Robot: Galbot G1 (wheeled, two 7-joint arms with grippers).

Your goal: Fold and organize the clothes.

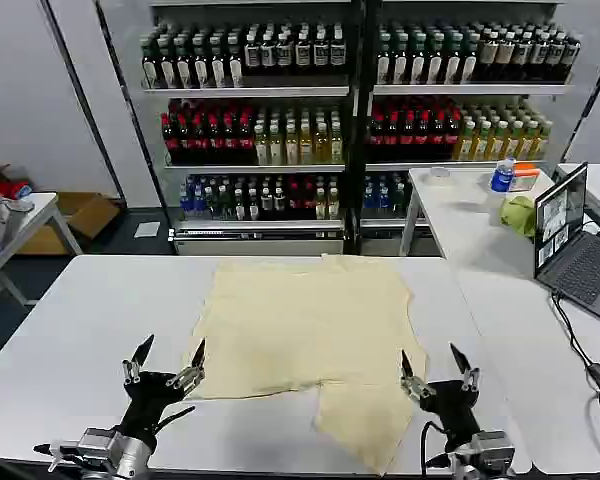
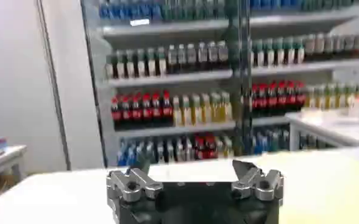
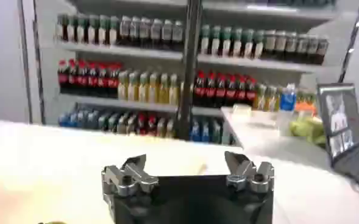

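A cream-coloured short-sleeved T-shirt [image 1: 310, 345] lies spread and partly folded on a white table [image 1: 70, 330], flanked at the near edge by the Galbot's two grippers, both held above the tabletop with jaws spread wide and holding nothing. The left gripper [image 1: 164, 362] stands just outside the shirt's near left corner; the right gripper [image 1: 438, 372] stands just beside the lower flap that trails toward the table's front edge. The thin cloth looks light, limp and likely to sag or crease when lifted, so a pinch at a hem or corner, just ahead of each set of jaws, seems the surest hold. A laptop [image 1: 572, 240] sits open on the adjoining table well beyond the right jaws.
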